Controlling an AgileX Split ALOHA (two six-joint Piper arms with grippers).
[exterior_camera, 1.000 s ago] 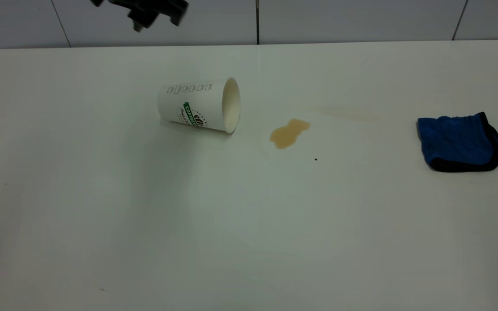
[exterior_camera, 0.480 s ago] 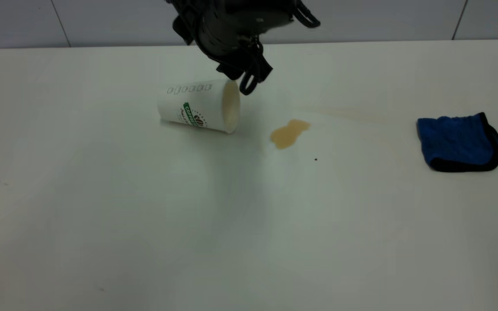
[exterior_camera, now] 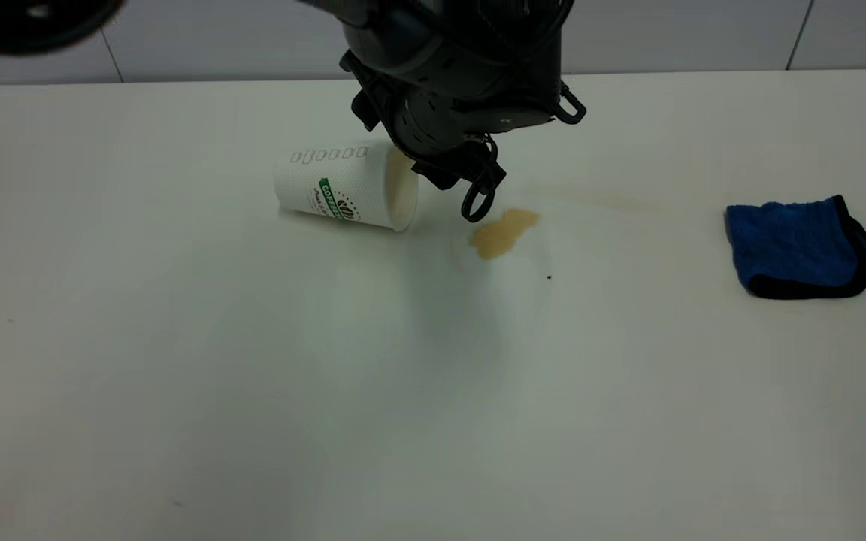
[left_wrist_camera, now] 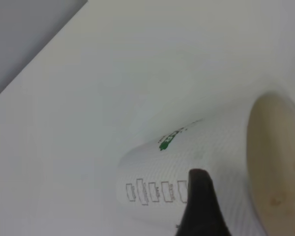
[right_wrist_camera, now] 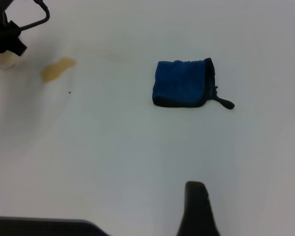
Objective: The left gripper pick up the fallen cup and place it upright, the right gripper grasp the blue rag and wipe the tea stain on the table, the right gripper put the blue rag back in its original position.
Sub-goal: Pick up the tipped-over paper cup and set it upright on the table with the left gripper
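The white cup (exterior_camera: 335,184) lies on its side on the table (exterior_camera: 252,391), its mouth facing the tea stain (exterior_camera: 503,231). My left gripper (exterior_camera: 440,113) hangs just above the cup's mouth end, its bulky black wrist hiding part of the rim. In the left wrist view one black finger (left_wrist_camera: 200,206) stands over the cup's wall (left_wrist_camera: 187,162) and the jaws are open, holding nothing. The blue rag (exterior_camera: 797,246) lies folded at the far right. My right gripper (right_wrist_camera: 221,206) is open, well back from the rag (right_wrist_camera: 182,83).
A faint pale-brown streak (exterior_camera: 606,199) runs behind the stain. A tiny dark speck (exterior_camera: 549,277) lies near it. A dark blurred shape (exterior_camera: 27,22) fills the top left corner. The wall (exterior_camera: 666,34) rises behind the table's far edge.
My left gripper has swung in from the top left and come down to the right, over the cup's mouth. The cup, the stain and the rag have not moved.
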